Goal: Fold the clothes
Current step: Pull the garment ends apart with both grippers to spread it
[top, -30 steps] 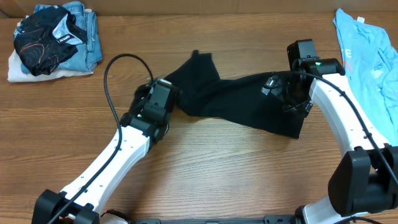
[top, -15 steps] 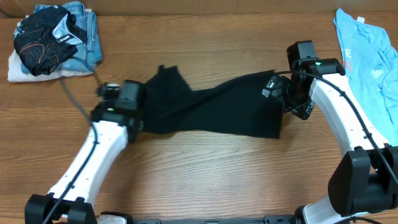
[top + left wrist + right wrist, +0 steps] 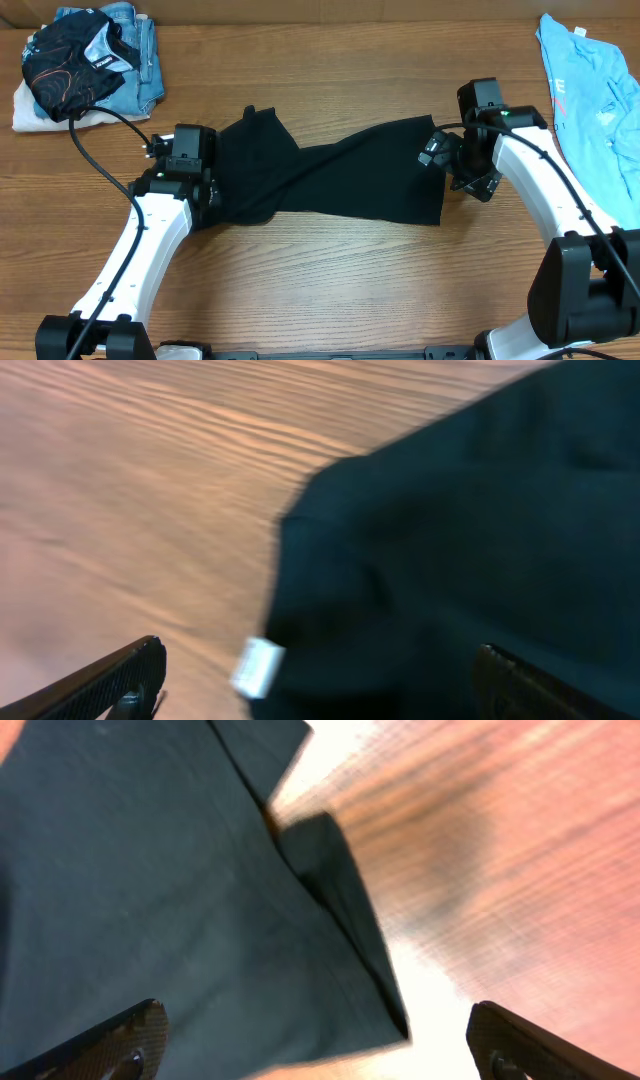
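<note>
Both wrist views are blurred. The black T-shirt (image 3: 330,185), soft and creased, lies stretched sideways across the middle of the wood-grain counter (image 3: 330,290), its left end partly hidden by the arm. The left jaws and right jaws stand wide apart, released, over its two ends. A small white label (image 3: 258,666) shows at one hem. A light blue T-shirt (image 3: 590,90) is cut off at the right edge, and a clothes pile (image 3: 85,65) fills the far-left corner.

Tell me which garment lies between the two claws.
The black T-shirt, stretched out centrally; the light blue T-shirt lies far right, the heaped clothes far left.
</note>
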Robot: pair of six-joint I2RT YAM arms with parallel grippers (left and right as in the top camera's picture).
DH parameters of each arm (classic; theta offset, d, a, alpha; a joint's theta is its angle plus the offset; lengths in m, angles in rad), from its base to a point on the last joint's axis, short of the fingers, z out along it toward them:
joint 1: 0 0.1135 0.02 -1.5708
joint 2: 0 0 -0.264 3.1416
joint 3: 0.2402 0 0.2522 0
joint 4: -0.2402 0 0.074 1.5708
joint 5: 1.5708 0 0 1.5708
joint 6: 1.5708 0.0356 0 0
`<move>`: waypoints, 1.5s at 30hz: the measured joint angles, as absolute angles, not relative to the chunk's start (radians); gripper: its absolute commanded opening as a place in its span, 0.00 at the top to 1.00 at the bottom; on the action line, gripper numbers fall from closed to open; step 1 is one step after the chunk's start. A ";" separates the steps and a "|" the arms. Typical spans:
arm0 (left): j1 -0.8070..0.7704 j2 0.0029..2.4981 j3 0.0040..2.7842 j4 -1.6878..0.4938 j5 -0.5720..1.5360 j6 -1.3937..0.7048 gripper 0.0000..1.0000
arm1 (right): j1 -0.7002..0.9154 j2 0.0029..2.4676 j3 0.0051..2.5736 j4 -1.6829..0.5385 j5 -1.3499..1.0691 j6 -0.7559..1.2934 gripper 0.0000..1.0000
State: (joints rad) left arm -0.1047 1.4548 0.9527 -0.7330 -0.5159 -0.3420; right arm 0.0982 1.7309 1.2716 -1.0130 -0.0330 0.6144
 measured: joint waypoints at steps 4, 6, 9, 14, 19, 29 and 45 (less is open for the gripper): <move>-0.105 1.455 0.953 -0.677 -0.376 -0.342 0.00 | 0.098 1.731 1.216 -0.886 -0.064 0.616 0.00; -0.105 1.455 0.953 -0.656 -0.314 -0.342 0.00 | 0.098 1.732 1.203 -0.834 -0.088 0.617 0.02; -0.105 1.455 0.953 -0.635 -0.236 -0.342 0.00 | 0.098 1.733 1.196 -0.732 -0.123 0.617 0.04; -0.105 1.455 0.953 -0.633 -0.175 -0.343 0.00 | 0.099 1.741 1.196 -0.613 -0.144 0.616 0.04; -0.105 1.455 0.953 -0.644 -0.147 -0.345 0.00 | 0.099 1.807 1.196 -0.480 -0.153 0.571 0.02; -0.105 1.455 0.952 -0.646 -0.122 -0.345 0.00 | 0.099 1.881 1.196 -0.291 -0.116 0.499 0.05; -0.105 1.514 0.952 -0.635 -0.115 -0.345 0.00 | 0.099 1.993 1.196 -0.173 -0.021 0.353 0.13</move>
State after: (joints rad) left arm -0.1047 1.5143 0.9524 -0.6350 -0.1150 -0.3454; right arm 0.0986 1.9934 1.1957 -0.1726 -0.0212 0.3534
